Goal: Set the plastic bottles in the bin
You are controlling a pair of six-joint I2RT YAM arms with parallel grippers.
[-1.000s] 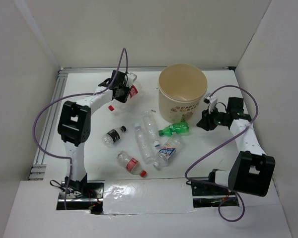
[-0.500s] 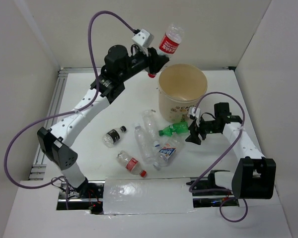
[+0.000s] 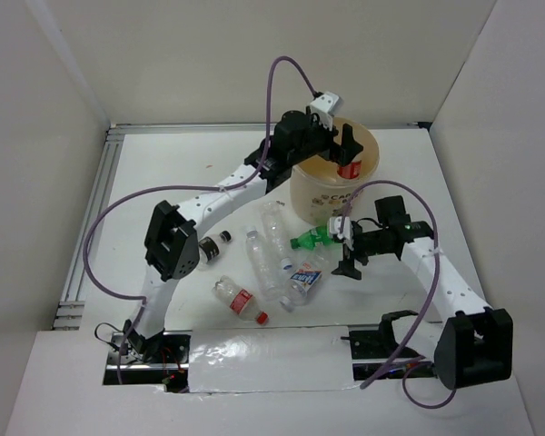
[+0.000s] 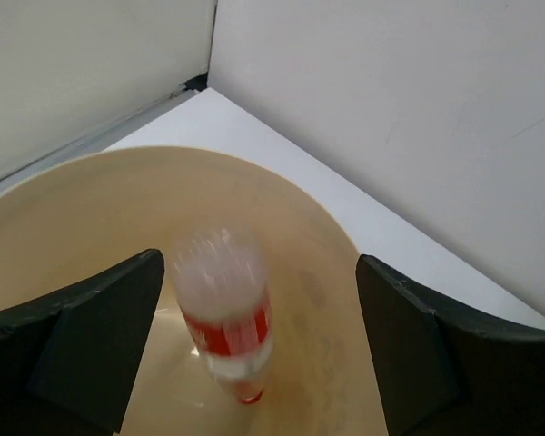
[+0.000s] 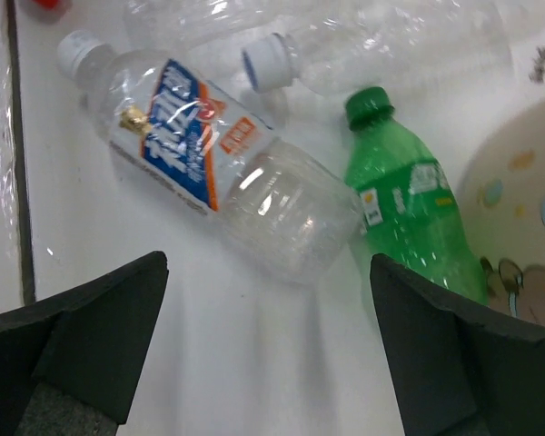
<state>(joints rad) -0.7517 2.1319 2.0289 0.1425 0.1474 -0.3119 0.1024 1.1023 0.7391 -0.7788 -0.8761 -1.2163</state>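
Observation:
My left gripper (image 3: 346, 151) hangs open over the beige bin (image 3: 320, 202). A red-labelled bottle (image 4: 225, 318) is free of the fingers (image 4: 100, 345) and blurred, cap down inside the bin (image 4: 91, 209). Just right of the bottles on the table, my right gripper (image 3: 344, 248) stands open and empty. In its wrist view it hovers over the base of a blue-white labelled bottle (image 5: 209, 154), with the green bottle (image 5: 409, 209) beside the bin wall (image 5: 527, 209). On the table lie the green bottle (image 3: 318, 238), the blue-white one (image 3: 306, 277), two clear ones (image 3: 263, 263), a black-labelled one (image 3: 209, 247) and a red-labelled one (image 3: 241, 302).
White walls close in the table on the left, back and right. An aluminium rail (image 3: 91, 227) runs along the left edge. Purple cables loop above both arms. A glossy strip (image 3: 263, 350) covers the near edge between the arm bases.
The left arm swung from the back left to above the bin carrying the red-labelled bottle, then opened and let it drop. The right gripper moved left toward the green bottle and opened wide.

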